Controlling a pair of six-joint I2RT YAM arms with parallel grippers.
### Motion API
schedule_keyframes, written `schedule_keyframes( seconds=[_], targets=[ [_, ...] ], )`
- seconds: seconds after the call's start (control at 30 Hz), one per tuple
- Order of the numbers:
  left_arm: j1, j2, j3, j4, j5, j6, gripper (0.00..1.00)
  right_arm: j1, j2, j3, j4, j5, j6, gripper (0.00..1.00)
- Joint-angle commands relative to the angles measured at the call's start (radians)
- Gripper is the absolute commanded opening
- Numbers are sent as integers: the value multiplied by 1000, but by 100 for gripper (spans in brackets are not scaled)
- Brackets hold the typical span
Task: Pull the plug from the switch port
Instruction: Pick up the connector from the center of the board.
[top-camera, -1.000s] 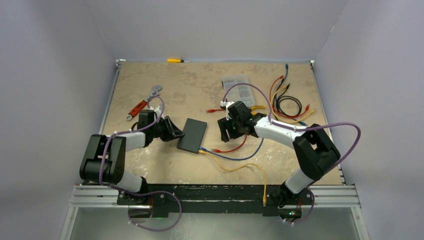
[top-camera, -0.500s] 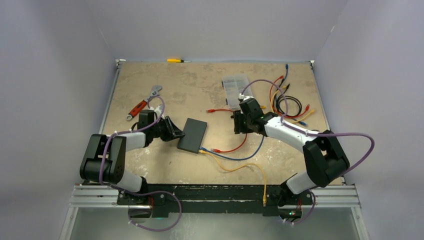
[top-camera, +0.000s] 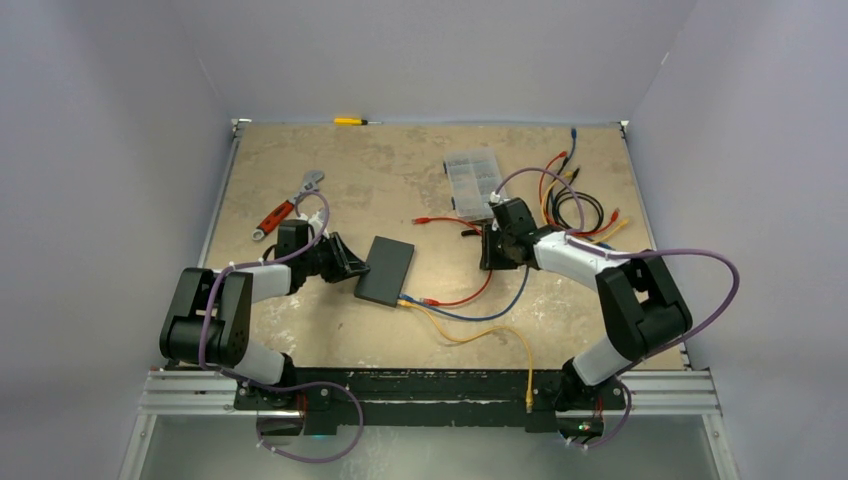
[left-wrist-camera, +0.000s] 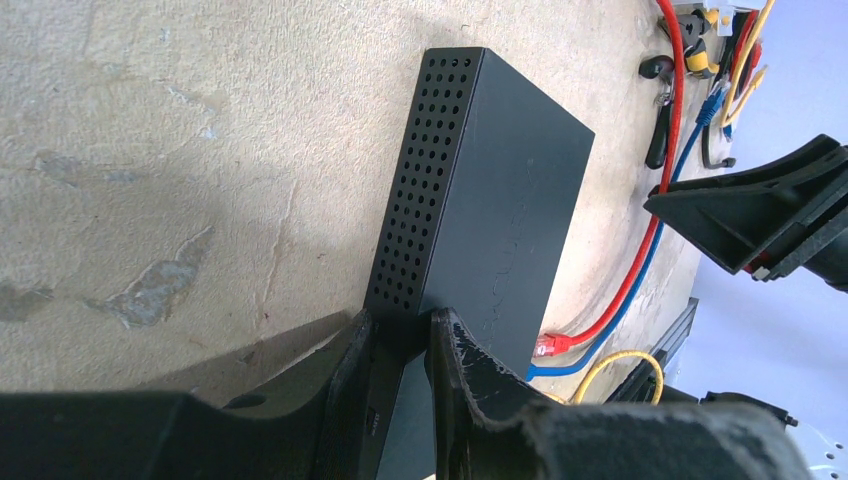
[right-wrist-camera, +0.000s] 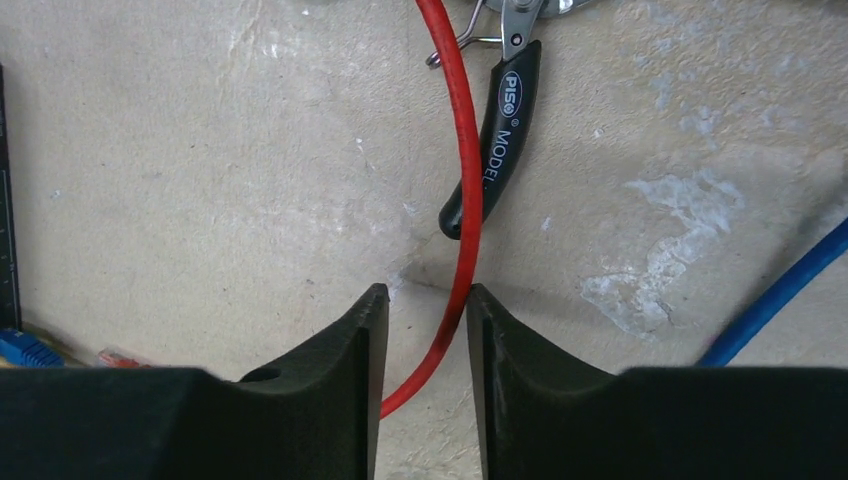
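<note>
The switch (top-camera: 386, 270), a flat matte-black box, lies mid-table, and its perforated side shows in the left wrist view (left-wrist-camera: 510, 200). My left gripper (top-camera: 352, 268) is shut on the switch's left edge (left-wrist-camera: 400, 318). Blue and yellow cables meet its near short edge (top-camera: 403, 300). A red plug (top-camera: 430, 299) lies on the table just off that edge (left-wrist-camera: 548, 345). My right gripper (top-camera: 490, 252) hangs farther right, over the red cable (top-camera: 470, 295). Its fingers stand open with the red cable (right-wrist-camera: 462, 150) running between them (right-wrist-camera: 425, 295), against the right finger.
Black-handled pliers (right-wrist-camera: 500, 130) lie just beyond my right fingertips. A clear organiser box (top-camera: 472, 178) and a tangle of loose cables (top-camera: 575, 205) sit at the back right. A red-handled wrench (top-camera: 285, 210) lies left, a yellow screwdriver (top-camera: 350, 121) by the far wall.
My right gripper has moved right, away from the switch, along the red cable, and its jaws have narrowed. The left gripper and the switch have stayed put.
</note>
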Motion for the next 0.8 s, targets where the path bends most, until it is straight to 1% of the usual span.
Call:
schedule_keyframes(
  seconds=[0.0, 0.13, 0.23, 0.33, 0.37, 0.63, 0.77],
  targets=[
    [-8, 57, -51, -115, -138, 48, 10, -14, 24, -3, 40, -47, 0, 35],
    [-8, 60, -52, -116, -138, 50, 10, -15, 37, -3, 45, -56, 1, 21],
    [-8, 62, -50, -116, -137, 49, 10, -14, 28, 0, 44, -54, 1, 8],
    [-8, 62, -48, -116, -137, 49, 10, -15, 7, 14, 37, -52, -5, 2],
    [-8, 63, -47, -116, -137, 48, 10, -15, -2, 20, 32, -46, -7, 0],
    [-8, 60, -50, -117, -137, 47, 10, -14, -120, 71, 6, -6, -23, 0],
    [-8, 61, -49, -116, -136, 46, 10, -14, -189, 86, -2, 50, -19, 0]
  ],
)
